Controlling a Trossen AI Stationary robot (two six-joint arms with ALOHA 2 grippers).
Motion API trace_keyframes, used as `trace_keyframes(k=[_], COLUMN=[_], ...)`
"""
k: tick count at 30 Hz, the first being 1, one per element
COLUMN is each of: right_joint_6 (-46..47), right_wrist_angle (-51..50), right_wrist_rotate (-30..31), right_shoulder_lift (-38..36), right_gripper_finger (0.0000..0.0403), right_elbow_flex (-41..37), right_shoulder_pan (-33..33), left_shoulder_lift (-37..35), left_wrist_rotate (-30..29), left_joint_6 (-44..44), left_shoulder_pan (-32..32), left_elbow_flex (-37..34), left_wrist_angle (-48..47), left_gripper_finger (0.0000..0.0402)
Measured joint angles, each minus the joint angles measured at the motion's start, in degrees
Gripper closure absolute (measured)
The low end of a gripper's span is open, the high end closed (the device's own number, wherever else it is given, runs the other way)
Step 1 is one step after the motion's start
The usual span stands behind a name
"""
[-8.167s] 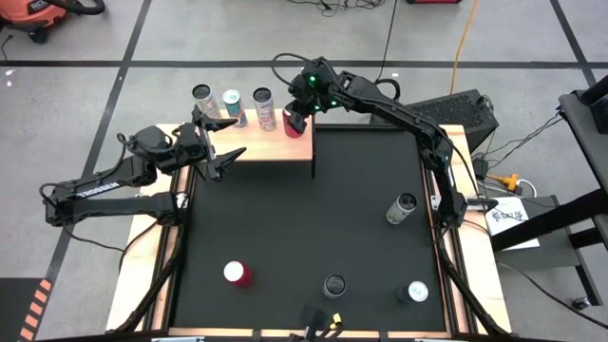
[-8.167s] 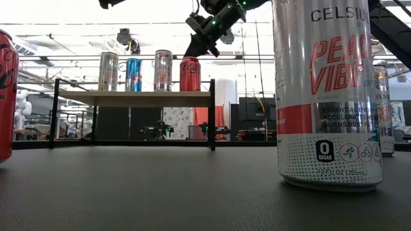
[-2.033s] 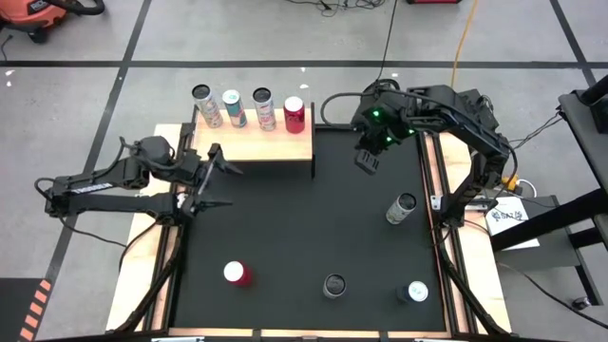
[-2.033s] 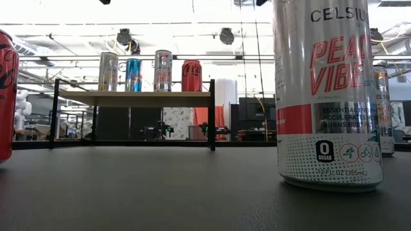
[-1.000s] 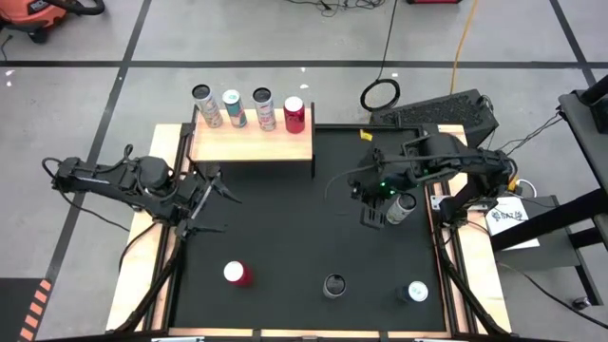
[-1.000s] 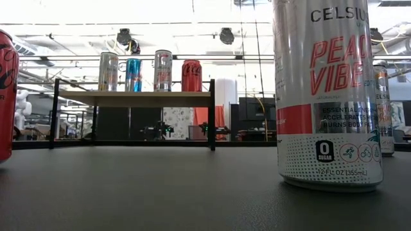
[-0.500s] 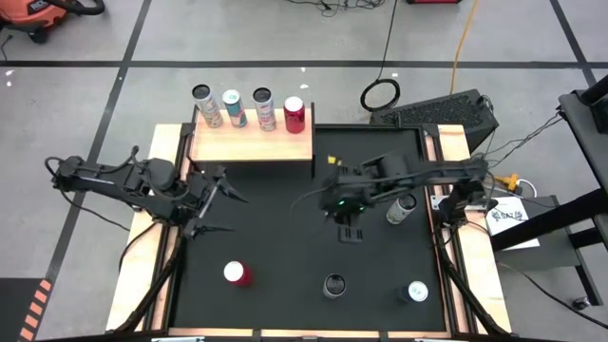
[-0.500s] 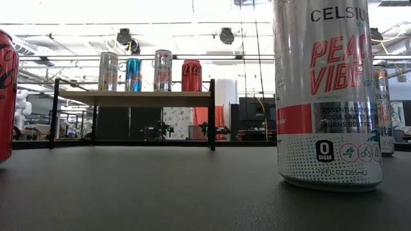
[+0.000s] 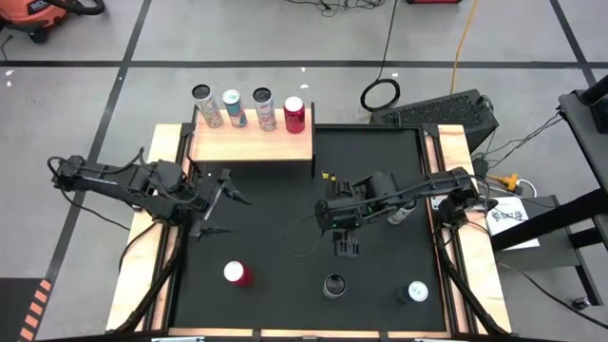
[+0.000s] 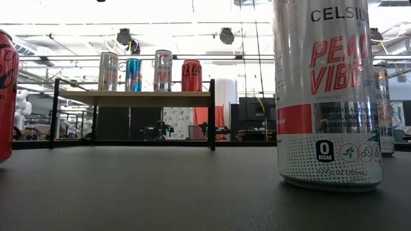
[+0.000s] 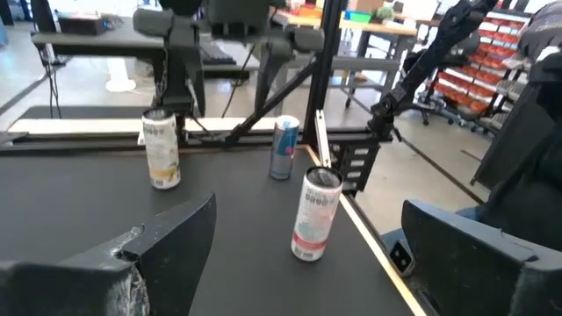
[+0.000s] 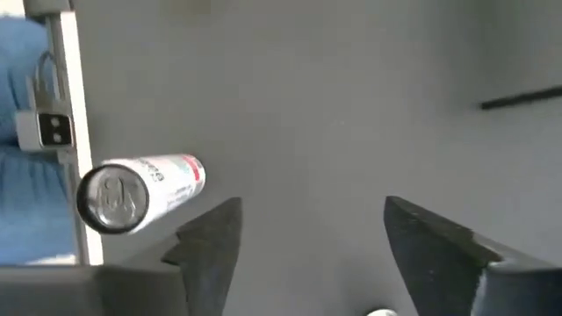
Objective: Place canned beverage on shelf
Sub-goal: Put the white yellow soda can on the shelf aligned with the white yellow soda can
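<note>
The right hand [image 9: 344, 247] hangs over the middle of the black worktop [image 9: 275, 218], pointing down, fingers apart and empty. In its own wrist view the two dark fingers [image 12: 211, 241] stand well apart over bare mat, with one white-and-red can [image 12: 140, 191] seen end-on off to one side, near the worktop's pale edge. In the high view the nearest can to this hand is the dark-topped can [image 9: 334, 285], just at its 6 o'clock and clear of it. A grey can [image 9: 403, 209] stands at about 2 o'clock from the hand, beside the arm. A white-topped can [image 9: 416, 292] sits at about 4 o'clock, close to the worktop's corner.

The left hand [image 9: 220, 201] waits over the worktop's 9 o'clock edge, fingers spread wide and holding nothing. A red can [image 9: 236, 274] stands at its 6 o'clock, well apart.

The shelf [image 9: 252, 142] sits at the worktop's 11 o'clock corner. Four cans stand upright in a row along its far edge: a silver can [image 9: 205, 103], a blue can [image 9: 233, 106], a white can [image 9: 264, 106] and a red shelf can [image 9: 294, 113]. The low view shows the same four abreast on the board, and a tall silver can [image 10: 327, 96] looms close to that camera.
</note>
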Motion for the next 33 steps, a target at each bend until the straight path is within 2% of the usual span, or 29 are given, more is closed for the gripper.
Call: trace_keyframes(k=[8,14,24,33], right_joint_6=[1.97,1.01,11.89,9.86], right_wrist_angle=[1.24,1.41,2.34,4.50], right_wrist_rotate=[-3.06,-2.88,-3.04,-3.14], right_shoulder_lift=[-0.04,-0.04,-0.04,-0.04], right_gripper_finger=[0.0139,0.0139,0.0140,0.0140], right_elbow_flex=[0.00,0.00,0.00,0.00], right_shoulder_pan=[0.13,-0.01,-0.04,0.11], left_shoulder_lift=[0.02,0.02,0.02,0.02], left_wrist_rotate=[0.00,0.00,0.00,0.02], left_joint_6=[-0.01,0.01,0.39,0.41], left_shoulder_pan=[-0.01,-0.01,-0.01,-0.01], left_elbow_flex=[0.00,0.00,0.00,0.00], left_wrist_angle=[-4.19,-4.32,-4.34,-5.03], left_gripper_finger=[0.0035,0.0035,0.0035,0.0035])
